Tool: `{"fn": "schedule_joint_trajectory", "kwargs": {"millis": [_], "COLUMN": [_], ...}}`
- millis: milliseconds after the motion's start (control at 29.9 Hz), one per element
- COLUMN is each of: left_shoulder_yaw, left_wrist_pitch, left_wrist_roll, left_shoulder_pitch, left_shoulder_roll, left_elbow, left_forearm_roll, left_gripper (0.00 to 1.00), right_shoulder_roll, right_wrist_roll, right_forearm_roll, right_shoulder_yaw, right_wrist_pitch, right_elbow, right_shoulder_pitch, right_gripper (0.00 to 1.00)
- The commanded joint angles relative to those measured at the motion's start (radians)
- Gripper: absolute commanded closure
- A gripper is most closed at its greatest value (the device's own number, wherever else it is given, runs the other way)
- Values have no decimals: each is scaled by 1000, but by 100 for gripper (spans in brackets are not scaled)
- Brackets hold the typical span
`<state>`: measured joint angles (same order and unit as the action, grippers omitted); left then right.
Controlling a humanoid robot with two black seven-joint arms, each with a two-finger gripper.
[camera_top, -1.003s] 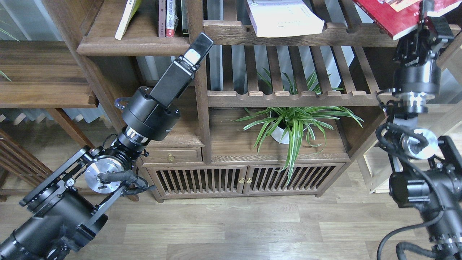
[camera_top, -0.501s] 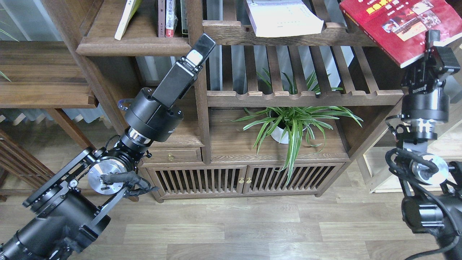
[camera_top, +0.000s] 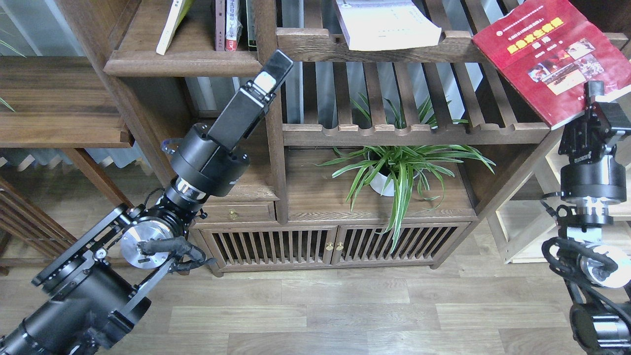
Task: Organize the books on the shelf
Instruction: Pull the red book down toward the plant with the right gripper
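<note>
The red book (camera_top: 547,49) with a yellow title hangs tilted at the upper right, in front of the slatted racks. My right gripper (camera_top: 593,98) is shut on its lower edge. The white book (camera_top: 389,22) lies on the upper slatted rack (camera_top: 315,44). The yellow-green book (camera_top: 170,24) leans on the solid dark-brown shelf (camera_top: 182,63) at the upper left. My left gripper (camera_top: 277,61) points up in front of the bookcase post, just below that shelf's right end and holding nothing. Its fingers overlap, so I cannot tell whether it is open.
Several upright books (camera_top: 231,24) stand on the shelf beside the yellow-green one. A lower slatted rack (camera_top: 414,133) runs under the upper one. A potted spider plant (camera_top: 394,170) stands on the cabinet top (camera_top: 315,197). A side table (camera_top: 54,98) is at the left.
My right arm has come down and the red book with it, out from the upper rack toward me. The left arm has hardly moved.
</note>
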<state>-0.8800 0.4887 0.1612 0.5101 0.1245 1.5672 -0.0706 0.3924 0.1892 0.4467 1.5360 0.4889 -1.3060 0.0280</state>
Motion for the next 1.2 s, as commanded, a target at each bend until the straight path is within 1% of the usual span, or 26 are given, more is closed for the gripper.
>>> {"fn": "schedule_joint_trajectory", "kwargs": {"millis": [0,134,334,468,602,802,969,1036,1170], "left_shoulder_yaw": [10,21,59,75,79,99,108,108,110], "left_wrist_pitch": [0,0,0,0,0,0,0,0,0], "left_wrist_roll": [0,-2,-2,-2,-5,-5,0,-2,-2], "left_shoulder_pitch": [-24,-82,-134,-162,-197,-216,-223,-223,-223], "left_shoulder_roll": [-28,-51,-89,-121,-124,-124,-124,-124,-124], "left_elbow": [-13,-82,-105,-173,-194,-228,-324,-351,-363], "left_forearm_roll": [0,0,0,9,11,12,18,43,67], "left_gripper": [2,2,2,2,2,2,2,2,2], "right_shoulder_roll": [-1,-13,-40,-58,-76,-98,-110,-130,-182], "right_wrist_roll": [0,0,0,0,0,-2,-2,-2,-4], "right_forearm_roll": [0,0,0,0,-2,-3,-6,-11,-55], "right_shoulder_yaw": [-10,-31,-47,-83,-140,-146,-195,-224,-261], "right_wrist_pitch": [0,0,0,0,0,0,0,0,0], "right_elbow": [-6,-7,-6,-6,-6,-6,-7,-7,-6], "right_shoulder_pitch": [-32,-72,-103,-114,-117,-117,-117,-115,-109], "right_gripper": [100,100,100,100,100,100,100,100,100]}}
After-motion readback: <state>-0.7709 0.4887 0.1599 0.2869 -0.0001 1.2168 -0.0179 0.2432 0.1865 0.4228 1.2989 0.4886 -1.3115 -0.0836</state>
